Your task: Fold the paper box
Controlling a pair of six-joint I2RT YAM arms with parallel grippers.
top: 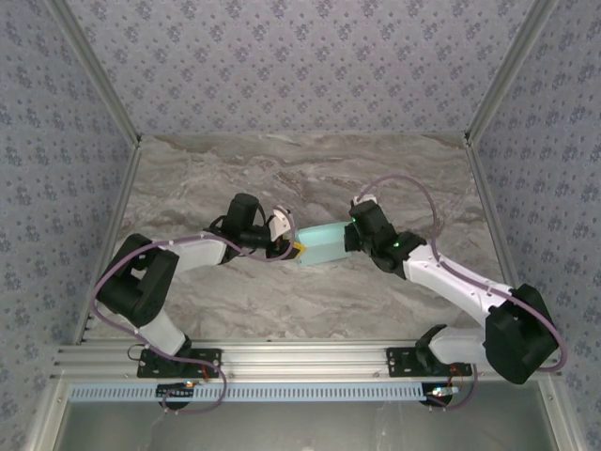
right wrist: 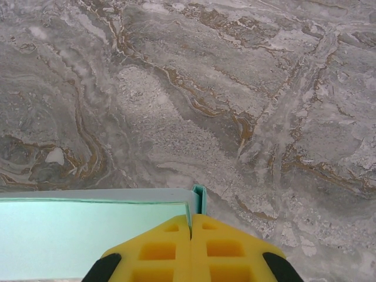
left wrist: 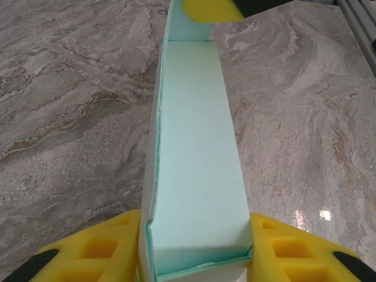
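Left gripper (left wrist: 194,249) clasps one end of the paper box (left wrist: 197,147), right gripper (right wrist: 191,228) pinches the other, long axis lying left-right.

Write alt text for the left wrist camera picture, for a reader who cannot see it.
A long, narrow light blue paper box stretches away from the camera, its near end clamped between the two yellow fingers of the left gripper. Another yellow finger sits at its far end, over a marbled table.
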